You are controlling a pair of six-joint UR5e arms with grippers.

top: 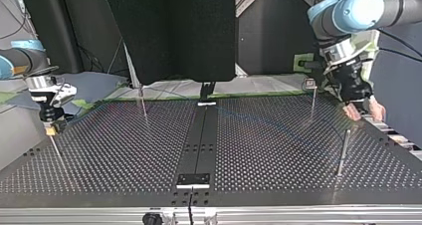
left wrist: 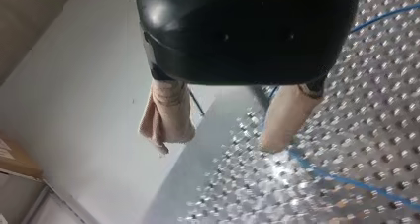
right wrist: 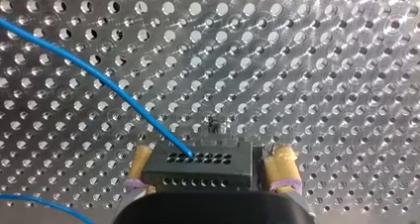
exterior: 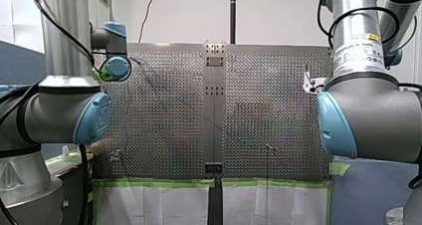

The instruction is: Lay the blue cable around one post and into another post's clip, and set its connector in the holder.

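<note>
From behind the arms, the silver perforated metal worktop spreads out between them. From across it, my right arm's gripper hangs low at the view's left and my left arm's black gripper at its right, near a thin upright metal post. The left wrist view shows its beige pads wide apart, the thin blue cable lying on the worktop just beside one; the right wrist view has yellow-padded fingers clamped on the black rectangular connector, the cable running out of it.
</note>
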